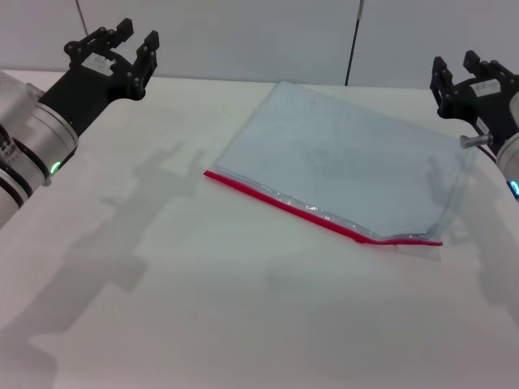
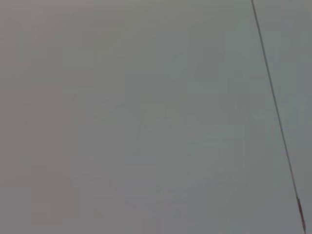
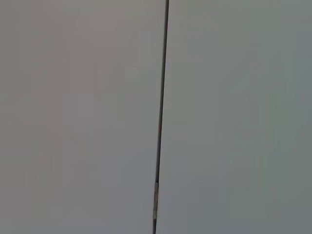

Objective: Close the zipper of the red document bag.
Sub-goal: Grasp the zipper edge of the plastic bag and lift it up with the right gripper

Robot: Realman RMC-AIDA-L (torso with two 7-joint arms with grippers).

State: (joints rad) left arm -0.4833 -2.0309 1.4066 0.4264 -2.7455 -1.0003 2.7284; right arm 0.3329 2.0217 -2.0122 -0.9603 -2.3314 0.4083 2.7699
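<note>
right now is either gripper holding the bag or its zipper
Nothing is held. The left gripper and right gripper are open, raised clear of the red document bag and its zipper.

Nothing readable anywhere here, no legible labels, brands or numbers on anything in any of the views.

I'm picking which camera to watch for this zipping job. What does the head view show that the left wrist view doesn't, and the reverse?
Only the head view shows the work: the document bag lying flat on the white table, its red zipper along the near edge, the left gripper raised open at the far left, and the right gripper raised open at the far right, both clear of the bag. The left wrist view shows a close-up of a plain grey panel. Both share a thin dark seam line in the backdrop.
</note>
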